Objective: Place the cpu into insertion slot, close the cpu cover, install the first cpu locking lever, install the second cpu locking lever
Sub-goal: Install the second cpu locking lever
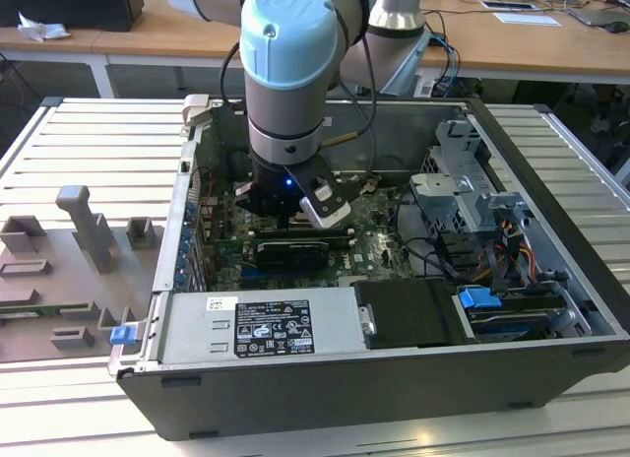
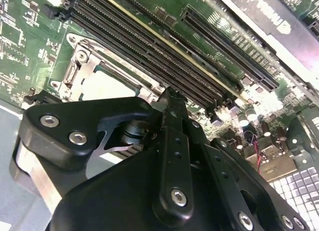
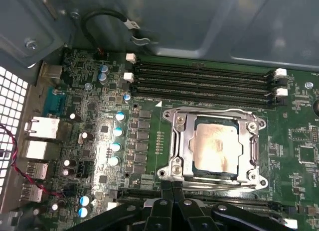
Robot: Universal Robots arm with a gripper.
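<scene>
Risk, capacitors: judged from the first wrist view, the row of small capacitors (image 3: 115,146) stands just beside the socket on the left; a sideways drift of the black fingers at board height could knock them.
Risk, cpu cover: the cpu cover (image 3: 178,141) lies flat as a silvery frame around the chip. If the fingers press on it off-centre or catch its edge, it could lift or bend. I cannot tell whether either locking lever is latched.
Risk, cpu: the cpu (image 3: 216,144) sits inside the insertion slot (image 3: 255,177), its pale face showing through the cover's cut-out. A hard downward push on a chip not fully seated could damage the contacts beneath; whether it is seated I cannot tell.
Risk, memory slots: the long memory slots (image 3: 199,81) run along the far side of the socket, with white clips at their ends; an overshoot across the socket could strike them.
Arm pose: in the exterior view the arm (image 1: 290,73) reaches straight down into the open computer case (image 1: 394,378), its wrist low over the green motherboard (image 1: 369,245).
Gripper: the gripper (image 3: 172,188) hangs at the near edge of the socket, just beside the cover's rim, fingertips pressed together and holding nothing. In the second wrist view the gripper (image 2: 172,99) points at that same edge, with the chip close beyond it.
</scene>
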